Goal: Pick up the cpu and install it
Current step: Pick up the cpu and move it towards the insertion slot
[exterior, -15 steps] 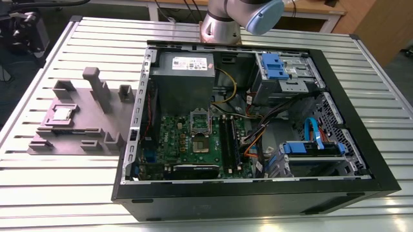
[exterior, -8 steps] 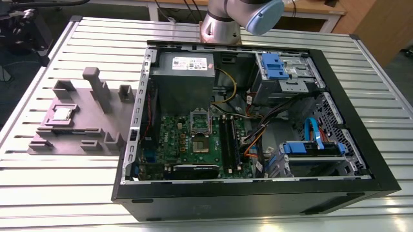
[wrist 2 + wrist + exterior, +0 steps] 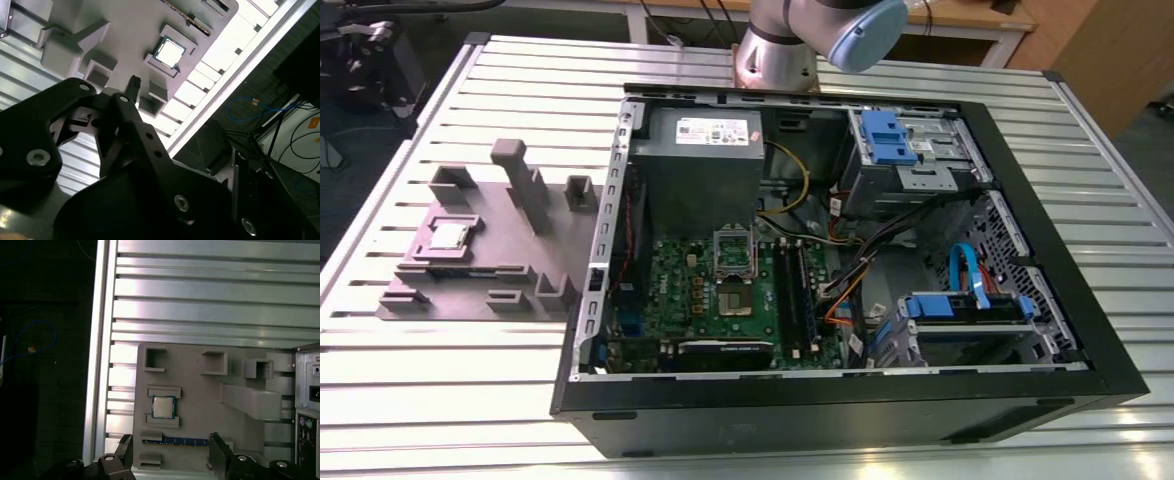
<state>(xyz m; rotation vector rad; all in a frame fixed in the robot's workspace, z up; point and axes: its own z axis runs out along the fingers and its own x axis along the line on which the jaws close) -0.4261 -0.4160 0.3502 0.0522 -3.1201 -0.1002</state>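
The cpu [image 3: 163, 407] is a small silvery square with a thin blue-green rim. It lies flat in a recess of the grey fixture [image 3: 200, 390] on the slatted table. The exterior view shows the cpu [image 3: 450, 233] on that fixture [image 3: 494, 250], to the left of the open computer case [image 3: 854, 400]. In the second wrist view the cpu [image 3: 169, 52] lies beyond the black fingers [image 3: 134, 82]. My gripper [image 3: 172, 455] hangs above the fixture and clear of the chip. It is open, with nothing between its fingers. Inside the case, the motherboard [image 3: 707, 300] has its silver socket frame [image 3: 734, 252] hinged up.
A thin blue-green strip [image 3: 175, 441] sits in a slot of the fixture beside the cpu. Grey posts [image 3: 520, 180] stand up from the fixture. The table edge [image 3: 97, 365] runs close by, with dark floor and cables beyond. The case holds a grey power supply [image 3: 700, 150] and blue drive brackets [image 3: 887, 135].
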